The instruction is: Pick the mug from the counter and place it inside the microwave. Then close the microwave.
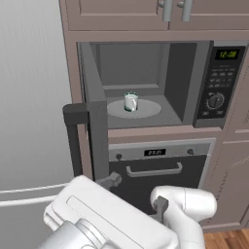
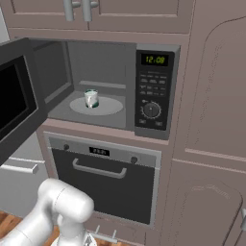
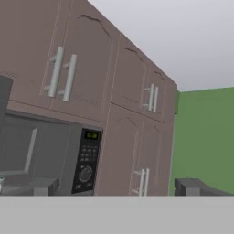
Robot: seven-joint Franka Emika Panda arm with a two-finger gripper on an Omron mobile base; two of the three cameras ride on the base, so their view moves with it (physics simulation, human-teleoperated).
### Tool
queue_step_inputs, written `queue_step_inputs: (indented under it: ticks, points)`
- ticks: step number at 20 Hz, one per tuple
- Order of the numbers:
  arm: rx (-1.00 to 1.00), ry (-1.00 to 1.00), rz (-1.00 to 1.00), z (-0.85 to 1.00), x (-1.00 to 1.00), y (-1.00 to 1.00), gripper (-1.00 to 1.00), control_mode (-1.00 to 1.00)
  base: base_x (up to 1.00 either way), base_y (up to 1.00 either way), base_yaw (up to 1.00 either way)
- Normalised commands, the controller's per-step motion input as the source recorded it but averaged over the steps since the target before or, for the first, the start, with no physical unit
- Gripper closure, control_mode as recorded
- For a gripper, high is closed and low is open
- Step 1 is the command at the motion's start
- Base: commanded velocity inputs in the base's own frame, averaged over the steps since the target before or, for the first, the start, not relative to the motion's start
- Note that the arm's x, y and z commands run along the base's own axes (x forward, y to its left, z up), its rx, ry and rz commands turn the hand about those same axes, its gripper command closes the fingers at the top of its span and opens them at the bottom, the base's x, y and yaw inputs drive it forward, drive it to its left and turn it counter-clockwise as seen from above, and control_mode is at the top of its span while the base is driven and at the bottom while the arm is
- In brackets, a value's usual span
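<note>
The mug [image 1: 131,101] [image 2: 91,98] stands upright on the round turntable inside the microwave [image 1: 214,87] [image 2: 153,91] [image 3: 87,160]. The microwave door [image 1: 97,141] [image 2: 14,101] hangs wide open to the left, its bar handle facing outward. My gripper [image 3: 116,187] is open with nothing between its fingers. It sits low, below the microwave, and points up at the control panel and wall cabinets. Two dark fingertips show at the lower left and lower right of the hand view. The counter is out of view.
An oven [image 1: 155,168] [image 2: 105,168] with a horizontal handle sits directly under the microwave. A grey fridge [image 1: 29,97] stands left of the open door. Tall cabinet doors [image 2: 211,120] fill the right side, and wall cabinets [image 3: 64,73] hang above.
</note>
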Motion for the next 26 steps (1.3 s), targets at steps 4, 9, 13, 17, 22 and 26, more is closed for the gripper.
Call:
queue_step_inputs:
  ticks: [4, 9, 13, 17, 22, 26]
  points:
    - [0.0, 0.0, -0.1, -0.25, 0.19, 0.0, -1.0, -1.0, 0.0, 0.0, 0.0]
    - [0.0, 0.0, -0.05, -0.3, 0.1, 0.12, -1.0, -1.0, 0.0, 0.0, 0.0]
    - [0.0, 0.0, 0.0, -0.12, 0.02, 0.33, -1.0, -1.0, 0.0, 0.0, 0.0]
    - [0.0, 0.02, 0.0, -0.24, 0.12, 0.22, -1.0, -1.0, 0.0, 0.0, 0.0]
    - [-0.01, 0.02, -0.04, -0.2, 0.24, 0.21, -1.0, -1.0, 0.0, 0.0, 0.0]
    - [-0.01, 0.0, -0.07, -0.09, 0.34, 0.17, -1.0, -1.0, 0.0, 0.0, 0.0]
